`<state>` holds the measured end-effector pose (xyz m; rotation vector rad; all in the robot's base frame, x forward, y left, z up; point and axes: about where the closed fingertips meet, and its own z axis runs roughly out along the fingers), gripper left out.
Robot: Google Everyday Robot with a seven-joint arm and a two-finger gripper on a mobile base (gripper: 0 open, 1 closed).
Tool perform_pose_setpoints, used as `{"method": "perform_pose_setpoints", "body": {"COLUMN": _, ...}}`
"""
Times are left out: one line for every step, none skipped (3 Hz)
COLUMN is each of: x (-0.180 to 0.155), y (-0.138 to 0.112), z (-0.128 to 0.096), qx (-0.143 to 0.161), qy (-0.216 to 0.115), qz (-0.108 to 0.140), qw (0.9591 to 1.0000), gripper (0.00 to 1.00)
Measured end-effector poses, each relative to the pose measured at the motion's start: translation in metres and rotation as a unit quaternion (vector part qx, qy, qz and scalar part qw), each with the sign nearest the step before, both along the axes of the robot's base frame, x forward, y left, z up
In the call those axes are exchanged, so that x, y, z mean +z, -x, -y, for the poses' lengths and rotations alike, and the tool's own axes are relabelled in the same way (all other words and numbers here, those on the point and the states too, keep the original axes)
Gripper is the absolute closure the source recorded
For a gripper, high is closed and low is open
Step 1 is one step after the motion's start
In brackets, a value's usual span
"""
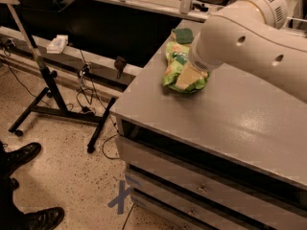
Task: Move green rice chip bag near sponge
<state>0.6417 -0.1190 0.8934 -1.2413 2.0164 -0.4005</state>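
The green rice chip bag (178,67) lies crumpled on the grey table top (240,119), near its far left corner. The sponge (183,34), seen from its dark green top, sits just behind the bag, almost touching it. My white arm (240,37) comes in from the right and ends at the bag's right side. My gripper (191,74) is down at the bag, mostly hidden by the arm's wrist.
The table is a cabinet with drawers (201,188) on its front. A black metal stand (48,85) with cables is on the floor to the left. Black shoes (21,157) are at the lower left. A blue tape cross (123,195) marks the floor.
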Motion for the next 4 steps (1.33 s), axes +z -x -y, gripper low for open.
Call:
{"method": "perform_pose_setpoints", "body": {"x": -0.001, "y": 0.003, "z": 0.020, "qx": 0.002, "qy": -0.007, "qz": -0.029, "qw": 0.9996, "gripper": 0.00}}
{"method": "perform_pose_setpoints", "body": {"x": -0.001, "y": 0.007, "z": 0.028, "qx": 0.031, "qy": -0.030, "qz": -0.084, "qw": 0.9955, "gripper": 0.00}}
{"method": "perform_pose_setpoints", "body": {"x": 0.004, "y": 0.020, "z": 0.041, "qx": 0.075, "qy": -0.059, "qz": -0.137, "qw": 0.9860, "gripper": 0.00}}
{"method": "perform_pose_setpoints", "body": {"x": 0.021, "y": 0.050, "z": 0.055, "qx": 0.129, "qy": -0.094, "qz": -0.153, "qw": 0.9752, "gripper": 0.00}}
